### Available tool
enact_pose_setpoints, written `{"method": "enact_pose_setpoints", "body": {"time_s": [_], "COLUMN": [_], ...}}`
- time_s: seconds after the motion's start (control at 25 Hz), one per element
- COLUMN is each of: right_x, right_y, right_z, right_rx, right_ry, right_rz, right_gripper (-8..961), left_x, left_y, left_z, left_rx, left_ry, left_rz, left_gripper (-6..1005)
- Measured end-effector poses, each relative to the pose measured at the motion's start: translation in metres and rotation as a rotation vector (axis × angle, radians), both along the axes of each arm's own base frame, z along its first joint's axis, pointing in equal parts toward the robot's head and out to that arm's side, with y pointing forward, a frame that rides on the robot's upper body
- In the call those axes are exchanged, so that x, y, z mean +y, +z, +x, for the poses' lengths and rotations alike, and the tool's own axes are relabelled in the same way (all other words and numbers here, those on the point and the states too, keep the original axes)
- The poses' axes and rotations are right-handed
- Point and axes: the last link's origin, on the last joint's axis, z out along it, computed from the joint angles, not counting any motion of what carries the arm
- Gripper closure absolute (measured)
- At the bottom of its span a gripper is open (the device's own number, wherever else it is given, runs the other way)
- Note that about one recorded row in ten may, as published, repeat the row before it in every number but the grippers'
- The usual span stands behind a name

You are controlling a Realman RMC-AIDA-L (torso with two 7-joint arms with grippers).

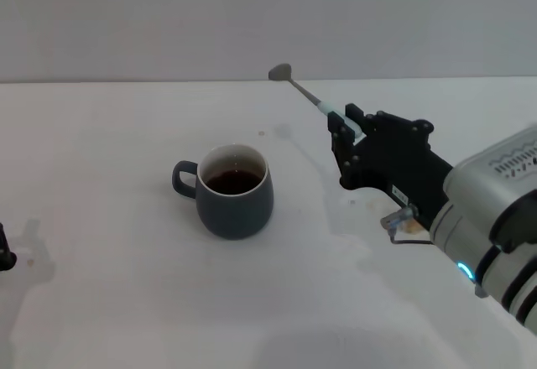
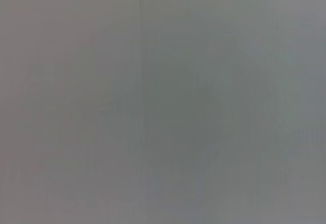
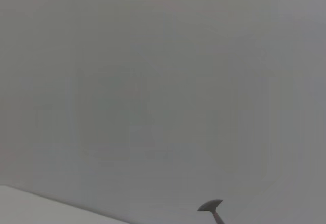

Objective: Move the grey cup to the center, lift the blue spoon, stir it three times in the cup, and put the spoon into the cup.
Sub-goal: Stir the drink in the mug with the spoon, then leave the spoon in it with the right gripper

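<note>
The grey cup (image 1: pixel 236 191) stands upright near the middle of the white table, handle to its left, dark brown liquid inside. My right gripper (image 1: pixel 346 122) is shut on the pale blue handle of the blue spoon (image 1: pixel 303 90) and holds it in the air to the right of and beyond the cup. The spoon points up and away, its grey bowl highest. The bowl also shows in the right wrist view (image 3: pixel 211 205). My left gripper (image 1: pixel 4 252) is only a dark sliver at the left edge of the head view.
The white table (image 1: pixel 117 302) runs back to a grey wall (image 1: pixel 126 17). A small tan thing (image 1: pixel 409 227) lies under my right arm. The left wrist view shows only flat grey.
</note>
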Motion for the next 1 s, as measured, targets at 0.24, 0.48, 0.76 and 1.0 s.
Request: {"method": "enact_pose_setpoints", "body": {"time_s": [0.24,0.48,0.76,1.0], "right_x": [0.003,0.002,-0.021,-0.028], "right_y": [-0.005,-0.013,-0.026,-0.027], "right_z": [-0.007,-0.018,-0.035,-0.037], "right_rx": [-0.094,-0.160,0.001,0.141], "right_ry": [0.056,0.165,0.499,0.656], "right_rz": [0.058,0.242,0.424,0.357], "right_gripper": [801,802,803,804], "left_x": [0.001,0.000,-0.001,-0.002], "left_y": [0.000,0.001,0.002,0.002], "left_z": [0.000,-0.002,-0.003,-0.004], "left_rx": [0.003,0.006,0.006,0.004], "left_ry": [-0.001,0.005,0.011,0.014], "left_rz": [0.000,-0.001,0.002,0.003], "left_gripper": [1001,1001,1001,1001]}}
